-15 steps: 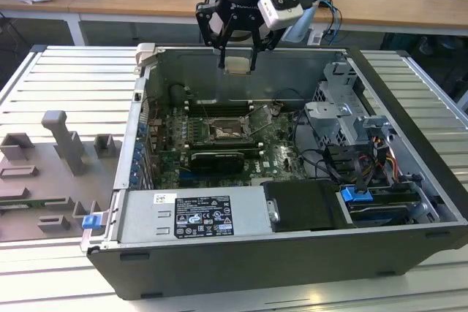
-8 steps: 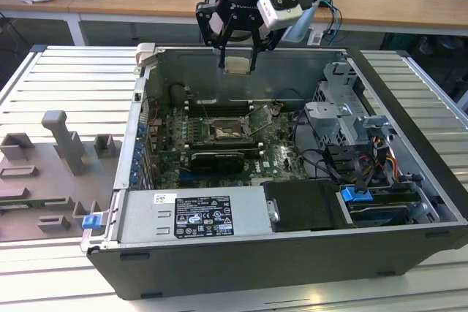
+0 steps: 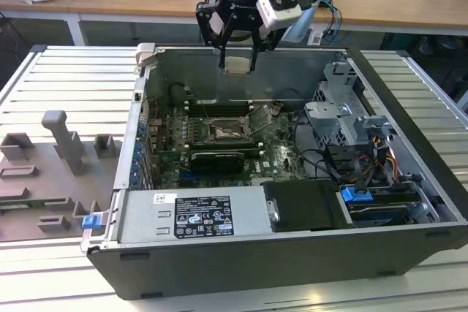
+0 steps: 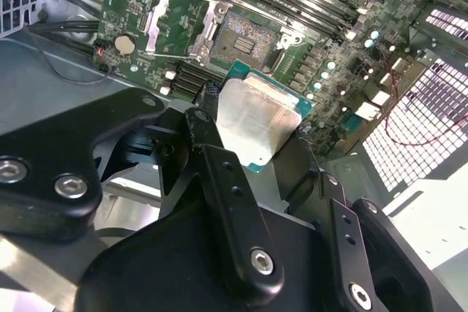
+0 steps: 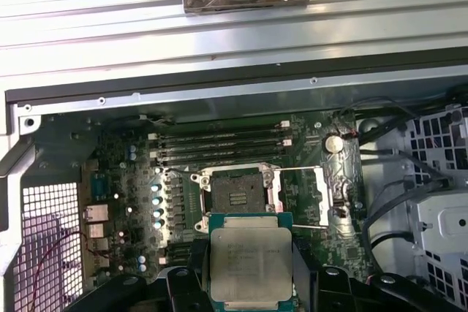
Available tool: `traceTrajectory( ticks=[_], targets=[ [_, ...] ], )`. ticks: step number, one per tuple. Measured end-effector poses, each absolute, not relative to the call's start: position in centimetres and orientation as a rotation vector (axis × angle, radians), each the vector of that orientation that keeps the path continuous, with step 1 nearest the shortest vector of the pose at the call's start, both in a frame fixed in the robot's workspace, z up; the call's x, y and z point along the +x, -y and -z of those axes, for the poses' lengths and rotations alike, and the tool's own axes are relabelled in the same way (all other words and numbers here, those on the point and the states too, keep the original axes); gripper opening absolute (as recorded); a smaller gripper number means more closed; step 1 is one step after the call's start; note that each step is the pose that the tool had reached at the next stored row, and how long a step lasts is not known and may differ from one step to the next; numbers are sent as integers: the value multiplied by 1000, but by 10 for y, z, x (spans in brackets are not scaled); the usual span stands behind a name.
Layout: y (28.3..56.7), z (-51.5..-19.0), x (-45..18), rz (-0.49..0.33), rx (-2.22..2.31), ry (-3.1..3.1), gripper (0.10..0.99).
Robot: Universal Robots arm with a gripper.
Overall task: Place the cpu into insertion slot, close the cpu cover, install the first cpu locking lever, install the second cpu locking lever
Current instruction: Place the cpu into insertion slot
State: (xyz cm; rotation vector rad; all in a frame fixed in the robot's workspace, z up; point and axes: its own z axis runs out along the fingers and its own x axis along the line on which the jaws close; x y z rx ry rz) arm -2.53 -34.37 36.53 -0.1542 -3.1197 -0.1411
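Jaws pinching the cpu (image 5: 250, 264) by two opposite edges, held in the air over the open PC case (image 3: 241, 272), pale metal face showing in both wrist views. Insertion slot (image 5: 235, 196) sits bare on the board below, w/ cpu cover (image 5: 303, 196) flipped open just beside it.

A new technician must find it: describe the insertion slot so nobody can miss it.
Inside the open computer case, look at the middle of the green board. The insertion slot is the square dark socket with a silver rim, unlike the long narrow memory slots beside it.
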Motion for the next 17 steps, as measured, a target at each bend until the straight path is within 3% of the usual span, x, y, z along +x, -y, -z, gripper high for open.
traceTrajectory(
  ticks=[17],
  targets=[
    [344,-365,-25,142,-207,3118,541]
  ],
)
